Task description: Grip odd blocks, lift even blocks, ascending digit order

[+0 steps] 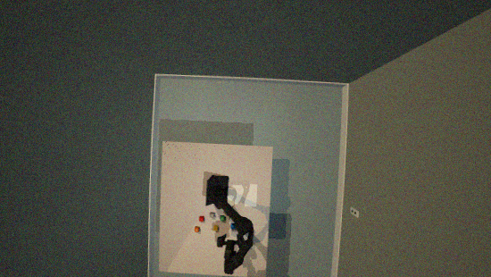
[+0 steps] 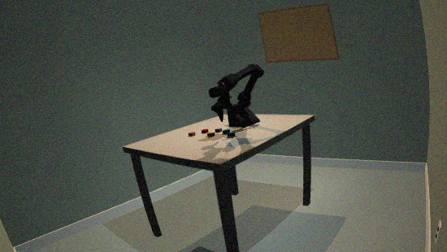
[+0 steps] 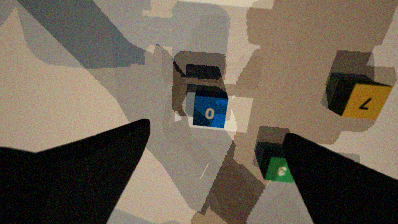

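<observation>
A blue block (image 3: 210, 112) (image 1: 232, 226) (image 2: 231, 135) showing 0 sits on the table (image 2: 171, 146) (image 1: 178, 179). In the wrist view it lies ahead of and between my fingers. My gripper (image 3: 216, 132) (image 2: 220, 118) is open and empty and hangs well above the blocks. A yellow block (image 3: 367, 102) (image 1: 215, 228) (image 2: 210, 134) showing 7 lies to the right. A green block (image 3: 278, 172) (image 1: 222, 218) (image 2: 226, 132) is partly hidden by my right finger, so its digit is unclear. A dark shadow lies just beyond the blue block.
A red block (image 1: 202, 219) (image 2: 204, 131) and an orange block (image 1: 197, 229) (image 2: 191, 133) lie further left on the table. The arm's base (image 2: 241, 118) stands behind the blocks. The table edges are some way from the blocks.
</observation>
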Motion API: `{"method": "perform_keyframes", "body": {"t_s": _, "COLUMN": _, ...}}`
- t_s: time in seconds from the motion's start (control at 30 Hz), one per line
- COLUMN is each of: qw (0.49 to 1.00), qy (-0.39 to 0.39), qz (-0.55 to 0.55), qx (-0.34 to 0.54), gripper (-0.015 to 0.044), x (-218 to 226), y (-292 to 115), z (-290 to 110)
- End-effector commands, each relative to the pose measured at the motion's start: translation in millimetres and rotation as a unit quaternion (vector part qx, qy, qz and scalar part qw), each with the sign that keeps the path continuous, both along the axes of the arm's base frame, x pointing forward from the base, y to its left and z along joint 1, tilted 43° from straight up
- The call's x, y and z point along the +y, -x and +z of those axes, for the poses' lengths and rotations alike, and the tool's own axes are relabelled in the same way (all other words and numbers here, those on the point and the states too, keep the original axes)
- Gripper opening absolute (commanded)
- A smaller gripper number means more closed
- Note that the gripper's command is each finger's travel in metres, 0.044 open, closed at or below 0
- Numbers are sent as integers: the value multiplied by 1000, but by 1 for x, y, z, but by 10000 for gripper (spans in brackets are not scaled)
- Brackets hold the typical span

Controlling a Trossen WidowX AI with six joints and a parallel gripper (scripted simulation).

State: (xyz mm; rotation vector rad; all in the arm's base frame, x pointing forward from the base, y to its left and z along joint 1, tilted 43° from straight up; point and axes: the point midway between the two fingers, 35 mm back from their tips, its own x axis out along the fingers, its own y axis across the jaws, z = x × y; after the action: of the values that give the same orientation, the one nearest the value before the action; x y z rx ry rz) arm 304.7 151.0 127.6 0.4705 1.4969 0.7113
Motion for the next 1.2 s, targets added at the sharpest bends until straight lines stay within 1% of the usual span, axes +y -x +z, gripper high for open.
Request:
{"method": "perform_keyframes", "body": {"t_s": 0.0, "qw": 1000, "qy": -3, "qz": 2, "qx": 6, "gripper": 400, "x": 30, "y": 10, "z": -30}}
{"method": "perform_keyframes", "body": {"t_s": 0.2, "qw": 1000, "qy": -3, "qz": 2, "qx": 6, "gripper": 400, "x": 30, "y": 10, "z": -30}}
{"method": "perform_keyframes", "body": {"t_s": 0.97, "qw": 1000, "qy": -4, "qz": 2, "qx": 6, "gripper": 400, "x": 55, "y": 13, "z": -56}}
{"method": "perform_keyframes", "body": {"t_s": 1.17, "qw": 1000, "qy": -4, "qz": 2, "qx": 6, "gripper": 242, "x": 55, "y": 13, "z": -56}}
